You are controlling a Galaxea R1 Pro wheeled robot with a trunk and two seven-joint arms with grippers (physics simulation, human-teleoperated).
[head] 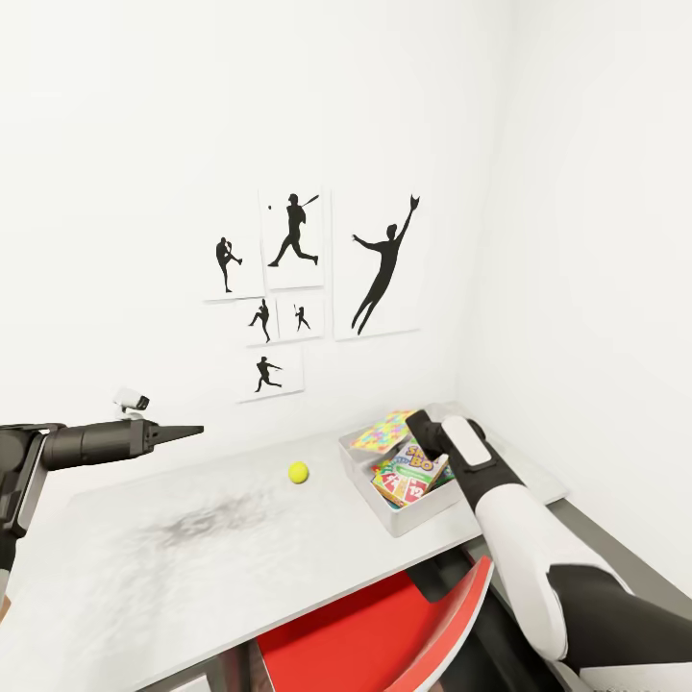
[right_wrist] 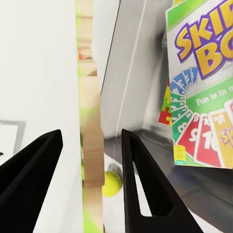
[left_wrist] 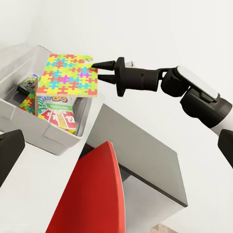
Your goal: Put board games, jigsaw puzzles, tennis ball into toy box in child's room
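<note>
Jigsaw puzzle [left_wrist: 68, 75], its bright board propped across the toy box [head: 399, 519] rim, sits edge-on between the spread fingers of the right tool [left_wrist: 103, 72] (no contact on either side in the right wrist view). Toy box stands at the surface's [head: 144, 577] far right corner, near both walls, holding the SKIP-BO game [head: 411, 473]. Tennis ball [head: 298, 471] lies apart on open surface just left of the box. Left tool [head: 192, 431] hovers well left, fingers spread wide. A red chair [head: 384, 634] crowds the front edge.
</note>
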